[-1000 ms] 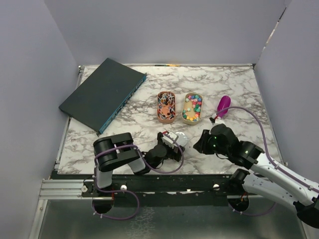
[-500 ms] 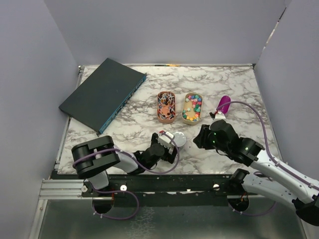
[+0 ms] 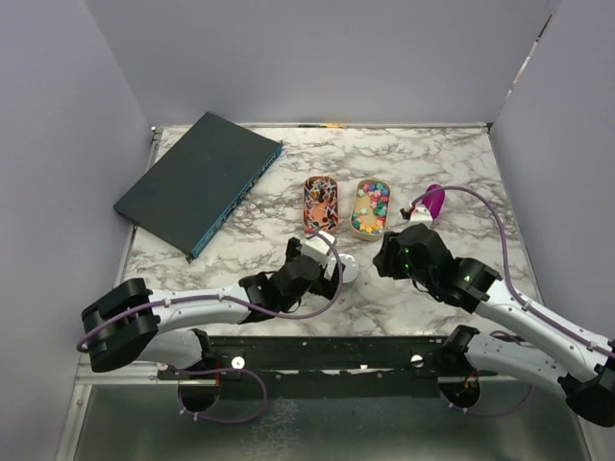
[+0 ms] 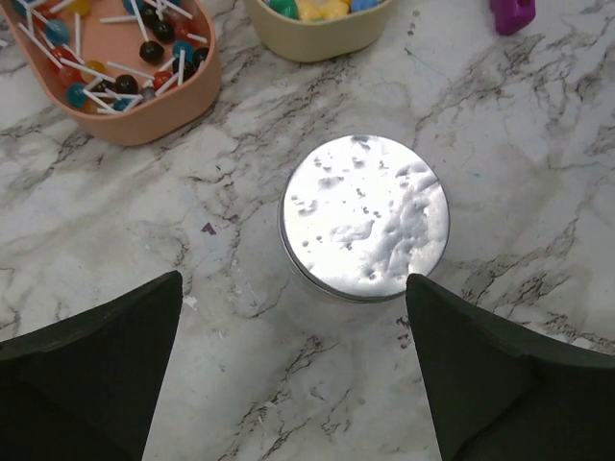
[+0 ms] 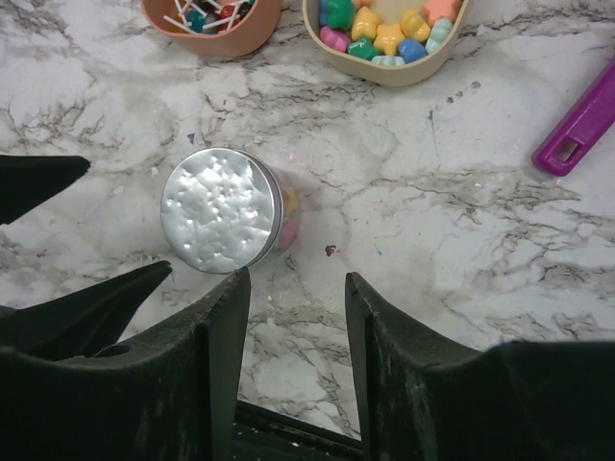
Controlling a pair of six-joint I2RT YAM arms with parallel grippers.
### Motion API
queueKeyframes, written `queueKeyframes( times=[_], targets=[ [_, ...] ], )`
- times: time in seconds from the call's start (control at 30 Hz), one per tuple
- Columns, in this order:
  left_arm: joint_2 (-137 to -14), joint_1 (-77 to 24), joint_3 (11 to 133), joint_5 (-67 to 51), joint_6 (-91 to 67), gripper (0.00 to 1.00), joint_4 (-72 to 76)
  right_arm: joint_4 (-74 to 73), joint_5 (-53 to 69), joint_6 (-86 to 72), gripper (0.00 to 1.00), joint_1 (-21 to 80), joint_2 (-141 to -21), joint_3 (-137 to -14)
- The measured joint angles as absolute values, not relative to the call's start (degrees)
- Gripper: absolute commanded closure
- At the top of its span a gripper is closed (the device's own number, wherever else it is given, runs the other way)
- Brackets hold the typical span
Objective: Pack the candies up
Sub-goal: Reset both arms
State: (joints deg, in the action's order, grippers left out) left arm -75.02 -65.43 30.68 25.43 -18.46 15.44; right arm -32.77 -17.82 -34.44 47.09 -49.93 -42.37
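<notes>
The left gripper (image 4: 293,280) stands wide open short of the silver-lidded jar (image 4: 365,216). The right gripper (image 5: 296,279) is open and empty. The candies (image 5: 389,36) lie in two trays (image 5: 384,73) behind, and perhaps some are inside the jar.

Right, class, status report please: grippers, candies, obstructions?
Left gripper open, lined up on lidded jar. Right gripper open, empty. Candies in orange tray and cream tray. Nothing blocking.

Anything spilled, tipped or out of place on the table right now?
No spills: the orange tray, cream tray and lidded jar stand upright. Only the dark flat box lies askew at the far-left corner.
</notes>
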Motion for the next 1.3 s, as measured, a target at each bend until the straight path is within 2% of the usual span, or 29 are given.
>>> queueKeyframes(
  times=[0.17,0.47,0.67,0.77,0.97,1.17,1.3],
  targets=[
    [-71.42,-63.02,39.16,25.98,-19.59,0.01,2.24,-32.42,-20.38,-33.47,0.49,47.09,-51.33,-44.10],
    [-67.22,-57.63,50.48,26.20,-18.96,0.01,-13.80,-30.87,-25.56,-31.16,0.36,47.09,-52.25,-47.64],
    [-65.71,-47.70,56.88,23.53,-16.95,0.01,-19.33,-30.06,-28.58,-28.93,0.31,46.04,-54.11,-50.09],
    [-65.32,-41.39,58.63,20.95,-16.29,0.01,-20.10,-28.97,-25.02,-27.86,0.31,40.73,-55.57,-51.64],
    [-64.45,-31.20,59.13,16.34,-15.66,0.01,-20.23,-26.33,-17.10,-26.65,0.29,27.73,-55.66,-51.70],
    [-60.36,-24.84,55.09,14.31,-16.56,0.01,-16.88,-22.90,-11.55,-24.73,0.29,24.88,-50.89,-50.74],
    [-56.10,-24.34,50.70,14.11,-16.93,0.01,-14.68,-18.81,-9.54,-23.35,0.27,24.67,-44.47,-48.73]
  ],
)
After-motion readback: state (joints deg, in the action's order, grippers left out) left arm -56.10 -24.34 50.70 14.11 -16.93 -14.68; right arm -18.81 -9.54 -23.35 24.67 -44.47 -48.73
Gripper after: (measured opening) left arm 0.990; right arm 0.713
